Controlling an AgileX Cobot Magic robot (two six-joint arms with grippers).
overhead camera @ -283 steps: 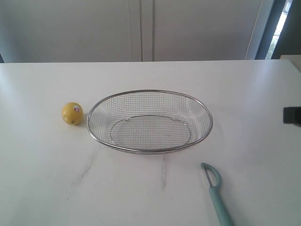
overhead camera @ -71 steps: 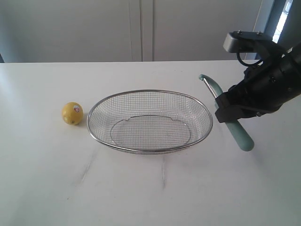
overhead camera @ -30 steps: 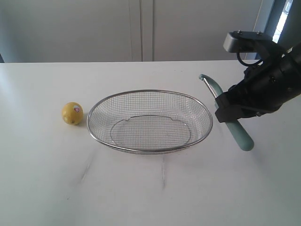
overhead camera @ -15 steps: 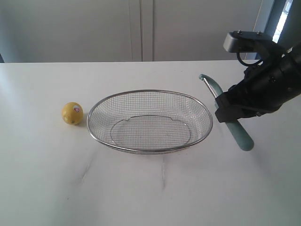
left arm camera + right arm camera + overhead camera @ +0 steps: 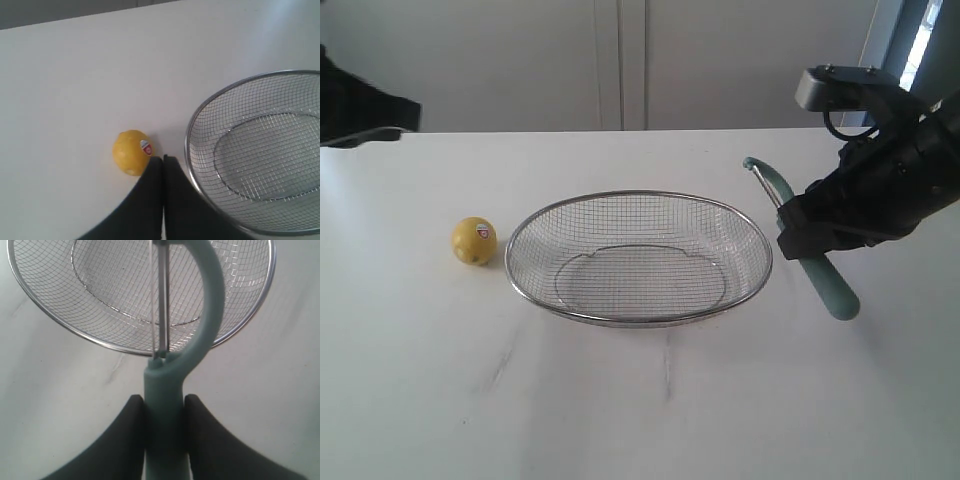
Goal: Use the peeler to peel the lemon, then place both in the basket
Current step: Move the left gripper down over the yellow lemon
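Note:
The yellow lemon (image 5: pixel 473 241) with its red-and-white sticker rests on the white table just left of the wire basket (image 5: pixel 757 240). My right gripper (image 5: pixel 164 402) is shut on the teal handle of the peeler (image 5: pixel 830 287), held in the air right of the basket, blade head up and toward the basket rim. In the right wrist view the peeler (image 5: pixel 172 385) points over the basket (image 5: pixel 52 321). My left gripper (image 5: pixel 163 158) is shut and empty, high above the table; past its tips lie the lemon (image 5: pixel 131 152) and the basket (image 5: pixel 189 130). Only a dark part of the left arm (image 5: pixel 365 108) shows at the exterior view's upper left.
The white table (image 5: pixel 640 400) stretches around the basket. Pale cabinet doors (image 5: pixel 620 60) stand behind the table's far edge. The right arm's body (image 5: pixel 880 190) hangs over the table's right side.
A dark part of the left arm has come into the exterior view at the upper left. The right arm has lifted the peeler off the table; the lemon and basket have not moved.

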